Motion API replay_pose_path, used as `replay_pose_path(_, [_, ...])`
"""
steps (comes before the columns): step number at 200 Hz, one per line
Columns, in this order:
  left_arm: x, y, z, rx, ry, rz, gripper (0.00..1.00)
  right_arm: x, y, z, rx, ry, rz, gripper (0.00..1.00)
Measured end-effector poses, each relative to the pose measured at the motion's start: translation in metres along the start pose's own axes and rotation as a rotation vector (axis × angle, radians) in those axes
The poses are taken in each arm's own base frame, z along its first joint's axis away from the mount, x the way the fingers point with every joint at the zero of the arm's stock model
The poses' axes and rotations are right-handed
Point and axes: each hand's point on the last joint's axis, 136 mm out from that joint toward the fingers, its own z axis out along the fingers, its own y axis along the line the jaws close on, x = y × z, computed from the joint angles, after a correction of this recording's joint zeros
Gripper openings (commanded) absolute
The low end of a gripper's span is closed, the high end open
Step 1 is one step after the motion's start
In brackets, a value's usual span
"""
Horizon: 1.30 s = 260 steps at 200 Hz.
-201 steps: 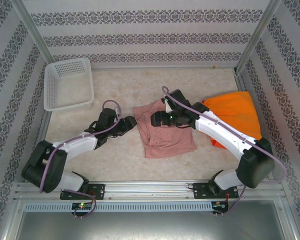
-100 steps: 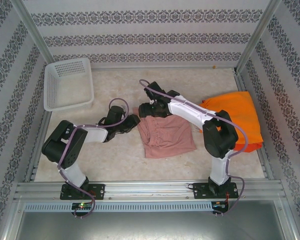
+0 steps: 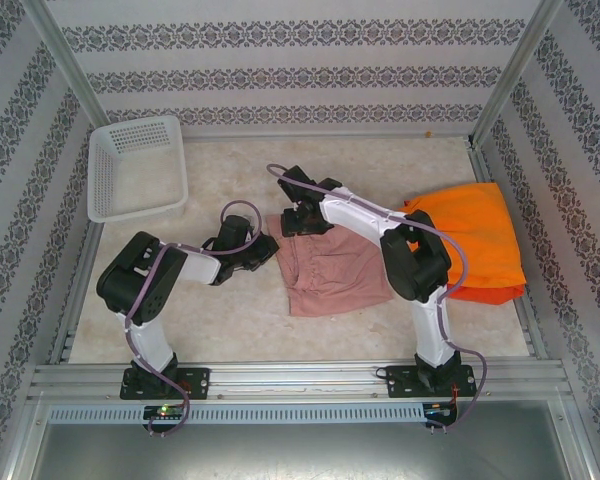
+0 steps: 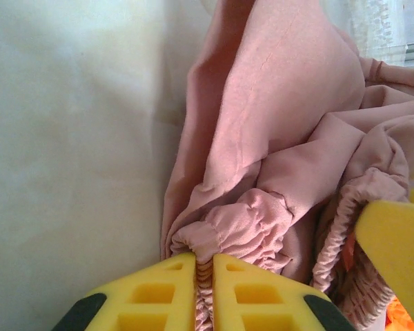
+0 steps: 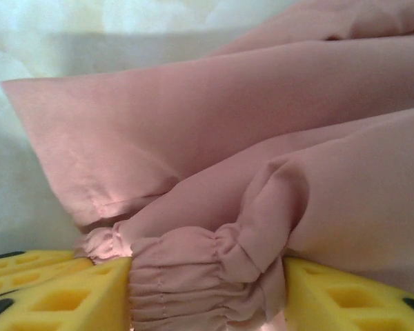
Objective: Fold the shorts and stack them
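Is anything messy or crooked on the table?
Yes. The pink shorts are bunched up at their far left corner, where the left gripper pinches the waistband and the right gripper's open jaws straddle it. The orange shorts sit unevenly, with a redder pair poking out underneath at the near side.

top view overhead, far; both wrist views close, sharing pink shorts (image 3: 335,270)

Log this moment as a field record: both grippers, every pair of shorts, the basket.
left gripper: jaws shut on the waistband of the pink shorts
right gripper: jaws closing on bunched waistband, same pair
pink shorts: lying mid-table, held at the far edge
orange shorts: piled at the right, apart from both grippers
basket: far left corner, looks empty
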Motion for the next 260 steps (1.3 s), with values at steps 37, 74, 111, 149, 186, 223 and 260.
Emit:
replay_pose_path(37, [-0.002,-0.002,0.001,0.01,-0.006,0.001,0.04,0.005,-0.002,0.005,0.022,0.014,-0.025,0.15])
replay_pose_path(74, [-0.004,-0.005,0.001,0.013,-0.008,0.007,0.0,0.003,-0.001,0.001,0.017,0.008,-0.023,0.0])
replay_pose_path(111, [-0.012,-0.024,-0.009,0.032,-0.032,0.043,0.0,-0.006,0.004,-0.032,-0.02,-0.06,-0.021,0.0])
replay_pose_path(149, [-0.026,-0.046,-0.013,0.058,-0.066,0.084,0.0,-0.016,0.008,-0.081,-0.084,-0.17,-0.018,0.0])
replay_pose_path(186, [-0.033,-0.06,-0.013,0.067,-0.071,0.113,0.0,-0.019,0.012,-0.099,-0.128,-0.218,-0.025,0.0])
replay_pose_path(223, [-0.046,-0.082,-0.015,0.103,-0.097,0.151,0.0,-0.022,0.016,-0.094,-0.142,-0.223,-0.034,0.0])
replay_pose_path(260, [-0.052,-0.069,-0.003,0.086,-0.089,0.138,0.02,-0.022,0.021,-0.07,-0.147,-0.189,-0.017,0.0])
